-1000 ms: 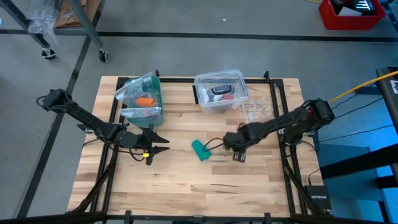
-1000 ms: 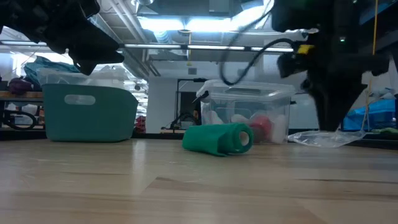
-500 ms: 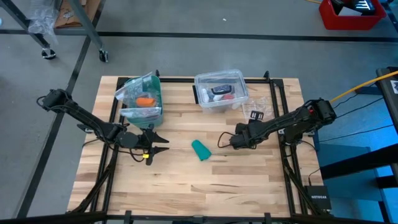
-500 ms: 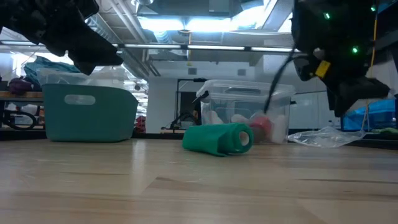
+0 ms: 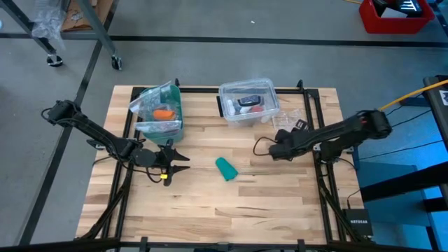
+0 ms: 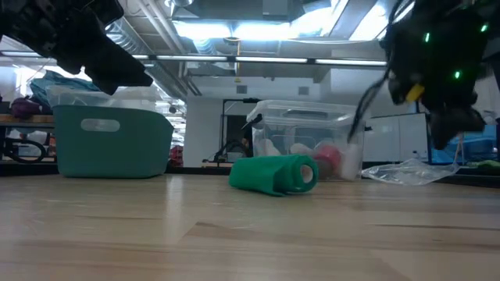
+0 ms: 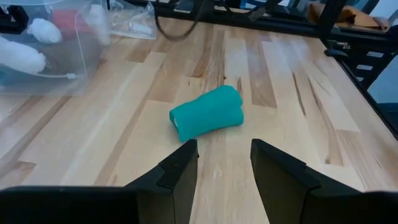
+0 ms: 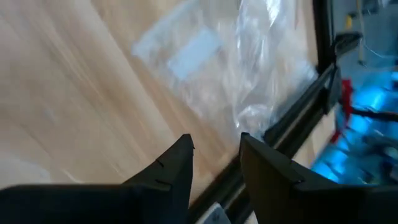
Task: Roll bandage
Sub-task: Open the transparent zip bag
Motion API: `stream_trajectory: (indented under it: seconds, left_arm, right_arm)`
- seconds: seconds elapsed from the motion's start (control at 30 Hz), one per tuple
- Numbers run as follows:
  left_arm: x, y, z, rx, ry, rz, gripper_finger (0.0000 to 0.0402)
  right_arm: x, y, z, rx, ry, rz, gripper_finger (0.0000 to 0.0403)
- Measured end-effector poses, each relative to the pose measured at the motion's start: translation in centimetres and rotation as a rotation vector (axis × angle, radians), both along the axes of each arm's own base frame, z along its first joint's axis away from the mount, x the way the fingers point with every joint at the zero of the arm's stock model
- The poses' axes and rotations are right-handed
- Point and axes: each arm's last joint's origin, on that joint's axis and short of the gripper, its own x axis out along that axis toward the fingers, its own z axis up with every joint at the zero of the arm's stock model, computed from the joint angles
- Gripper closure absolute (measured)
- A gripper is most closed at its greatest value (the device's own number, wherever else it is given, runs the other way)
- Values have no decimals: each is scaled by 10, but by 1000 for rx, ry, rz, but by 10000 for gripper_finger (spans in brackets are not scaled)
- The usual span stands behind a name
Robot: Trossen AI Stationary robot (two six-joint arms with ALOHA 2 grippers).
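**Bandage lies rolled at table centre, clear of both grippers**

The bandage (image 5: 226, 168) is a short teal cylinder lying on its side on the bare wood of the table (image 5: 231, 210), near the middle. In the high view its long axis runs on a slant, from the far left toward the near right. The low view shows one coiled end face turned toward the right of that picture, with what looks like a loose flap along its base. Judgement: the roll appears formed, though how tight it is cannot be told.

The left gripper (image 5: 183, 163) sits to the left of the bandage, aimed at it. Its own camera shows the bandage (image 7: 207, 113) directly ahead of the parted fingers (image 7: 179, 169), which hold nothing. The gap between them looks somewhat narrower than the length of the roll.

The right gripper (image 5: 294, 137) is to the right and slightly farther back on the table. Its fingers (image 8: 176, 167) are parted and empty, and its camera faces a clear plastic bag (image 8: 249, 68) near the table's right rail, not the bandage.

Judgement: the left gripper is marginally nearer and the only one lined up. Any further handling would most easily come from that side, taking the roll across its width.
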Motion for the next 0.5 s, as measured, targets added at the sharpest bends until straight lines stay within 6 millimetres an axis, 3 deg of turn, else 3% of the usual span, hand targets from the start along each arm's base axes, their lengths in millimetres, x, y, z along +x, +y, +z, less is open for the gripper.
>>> stream_trajectory:
  seconds: [0.27,0.37,0.5]
  left_arm:
    - [0,0,0,-4,-1,1,260]
    - [0,0,0,0,-1,0,260]
    - [0,0,0,0,-1,0,260]
  right_arm:
    - [-44,-6,51,68,-498,24,269]
    - [-68,-8,46,123,-739,-14,269]
    - [-90,-11,17,179,-963,-167,269]
